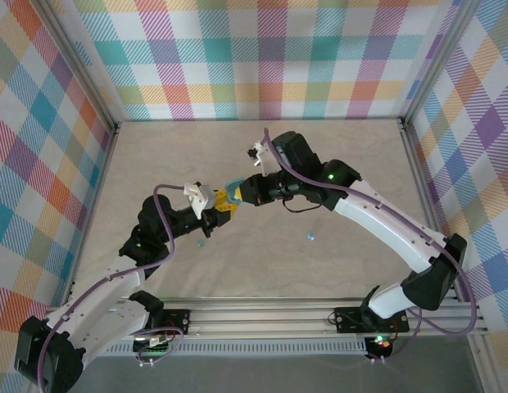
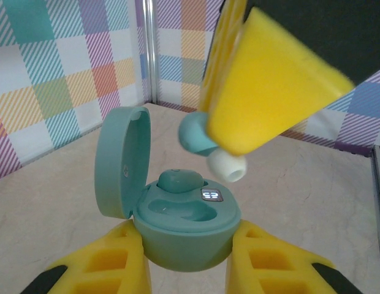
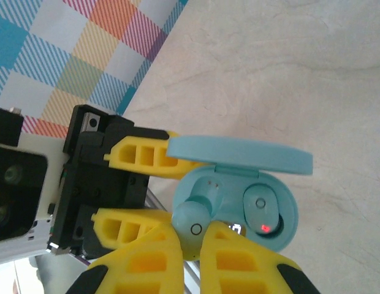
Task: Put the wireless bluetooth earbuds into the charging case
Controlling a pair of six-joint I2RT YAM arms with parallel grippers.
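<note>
The teal charging case (image 2: 189, 245) is held off the table with my left gripper (image 2: 187, 233) shut on its base, its lid (image 2: 122, 162) swung open to the left. One earbud (image 2: 178, 179) sits in the far slot, and the near slot (image 2: 181, 211) is empty. My right gripper (image 3: 193, 233) is shut on a second earbud (image 3: 193, 222), which hangs just above the open case (image 3: 282, 229), white tip (image 2: 227, 166) pointing down. In the right wrist view the seated earbud (image 3: 262, 212) shows a red light. Both grippers meet mid-table, left gripper (image 1: 219, 211), right gripper (image 1: 238, 196).
Two more small teal buds lie on the beige table, one (image 1: 310, 237) right of centre and one (image 1: 201, 242) under the left arm. Checkered walls with metal frame posts (image 1: 115, 127) close in the table on three sides.
</note>
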